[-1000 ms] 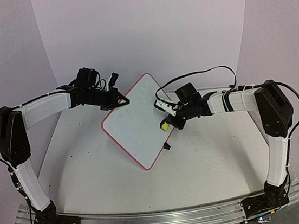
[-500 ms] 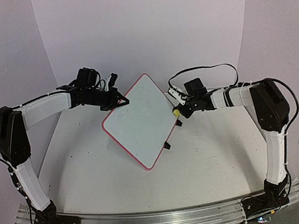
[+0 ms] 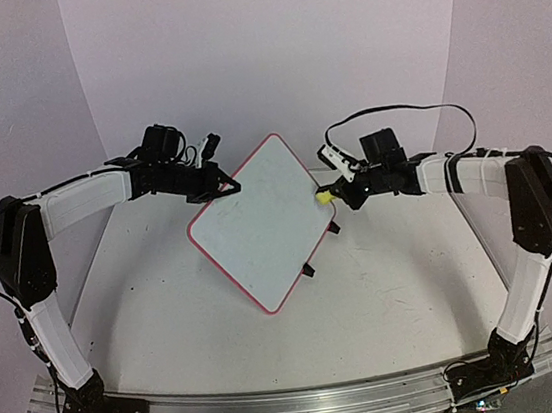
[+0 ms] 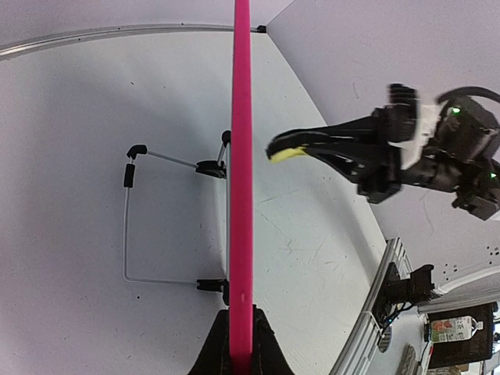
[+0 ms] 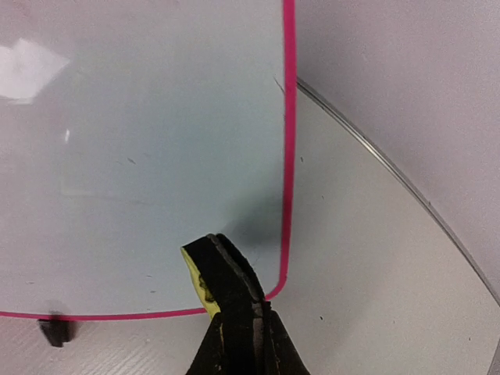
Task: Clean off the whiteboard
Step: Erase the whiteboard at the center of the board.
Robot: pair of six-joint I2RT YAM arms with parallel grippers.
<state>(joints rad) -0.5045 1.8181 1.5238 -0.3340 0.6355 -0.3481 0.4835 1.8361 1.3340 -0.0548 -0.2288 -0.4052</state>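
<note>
Pink-red framing is seen around the whiteboard [image 3: 258, 224], which is propped at a tilt in the middle of the table [image 3: 396, 282]. Its edge at ten o'clock is clamped by the left gripper [image 3: 225, 184], the jaws closed on it. At the board's three o'clock corner, a yellow-and-black block [image 3: 324, 198] is pinched in the right gripper [image 3: 333, 195]. Whether the block touches the board cannot be told.

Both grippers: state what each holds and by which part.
Left gripper clamps the whiteboard by its pink frame edge. Right gripper pinches the yellow-and-black block by its rear, yellow tip protruding.
</note>
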